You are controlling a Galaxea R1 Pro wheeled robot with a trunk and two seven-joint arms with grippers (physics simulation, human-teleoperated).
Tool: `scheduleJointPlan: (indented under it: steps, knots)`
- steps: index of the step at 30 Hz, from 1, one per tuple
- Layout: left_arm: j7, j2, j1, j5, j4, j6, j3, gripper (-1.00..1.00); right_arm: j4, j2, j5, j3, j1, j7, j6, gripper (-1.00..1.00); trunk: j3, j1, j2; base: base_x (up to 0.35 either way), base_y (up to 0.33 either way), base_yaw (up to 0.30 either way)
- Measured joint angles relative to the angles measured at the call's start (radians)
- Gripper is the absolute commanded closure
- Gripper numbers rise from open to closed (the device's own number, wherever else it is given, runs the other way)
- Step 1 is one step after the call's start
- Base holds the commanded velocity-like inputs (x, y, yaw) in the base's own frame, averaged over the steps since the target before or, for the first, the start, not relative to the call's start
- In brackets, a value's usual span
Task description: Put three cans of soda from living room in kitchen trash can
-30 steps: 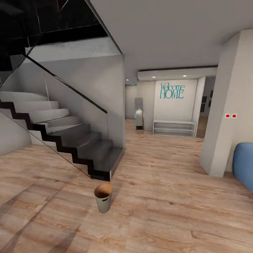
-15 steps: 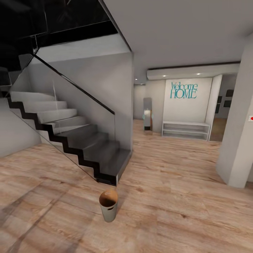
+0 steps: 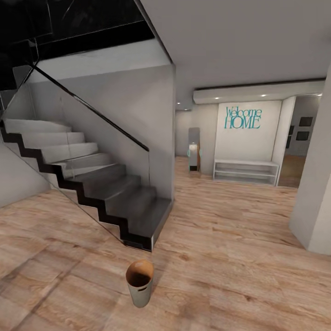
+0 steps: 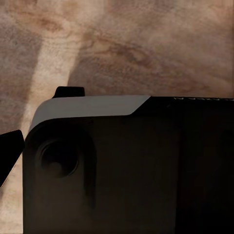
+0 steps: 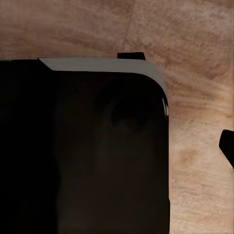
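Copper-brown on its inner wall and pale grey outside, the tash can (image 3: 139, 288) is standing upright on the wood plank floor (image 3: 239, 276), just in front of the bottom step of the staircase (image 3: 115, 197). Over the last second the whole head view has been swinging: the blue sofa edge and the red wall switches have been sliding out past the right edge, while the staircase and the teal "Welcome HOME" lettering (image 3: 242, 118) have been drifting rightward. That is the camera turning, not the furniture; the bin is keeping its spot at the foot of the stairs. I judge the robot is turning in transit, and no soda can is in sight, so the carrying work looks not yet delivered.

Beyond the staircase, a white low shelf (image 3: 246, 171) is sitting under the lettering, with a narrow standing mirror (image 3: 194, 149) just beside it.

The stairs are reading as dark, matte treads with a black zigzag edge and a thin dark handrail over glass. The floor is showing warm, streaky grain. The bin is tapering slightly downward, with a thin rim and a small slot in its side.

Each wrist view is looking down at the floor past a dark rounded body of the robot; I cannot tell how either gripper's jaws are standing or whether anything is held.
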Motion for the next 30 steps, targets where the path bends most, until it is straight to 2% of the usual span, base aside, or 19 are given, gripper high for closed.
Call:
scheduleJointPlan:
  steps: [4, 9, 20, 30]
  knots:
    - [0.000, 0.001, 0.000, 0.000, 0.000, -0.001, 0.000, -1.00, 0.000, 0.000, 0.000, 0.000, 0.000, 0.000, 0.000, -1.00, 0.000, 0.000, 0.000, 0.274, 0.000, 0.000]
    - [0.000, 0.002, 0.001, 0.000, 0.000, -0.002, 0.000, -1.00, 0.000, 0.000, 0.000, 0.000, 0.000, 0.000, 0.000, -1.00, 0.000, 0.000, 0.000, 0.064, 0.011, 0.000]
    - [-0.001, 0.002, 0.000, 0.000, 0.000, -0.002, 0.000, -1.00, 0.000, 0.000, 0.000, 0.000, 0.000, 0.000, 0.000, -1.00, 0.000, 0.000, 0.000, 0.223, 0.185, 0.000]
    - [-0.001, 0.002, 0.000, 0.000, 0.000, -0.002, 0.000, -1.00, 0.000, 0.000, 0.000, 0.000, 0.000, 0.000, 0.000, -1.00, 0.000, 0.000, 0.000, 0.096, 0.017, 0.000]
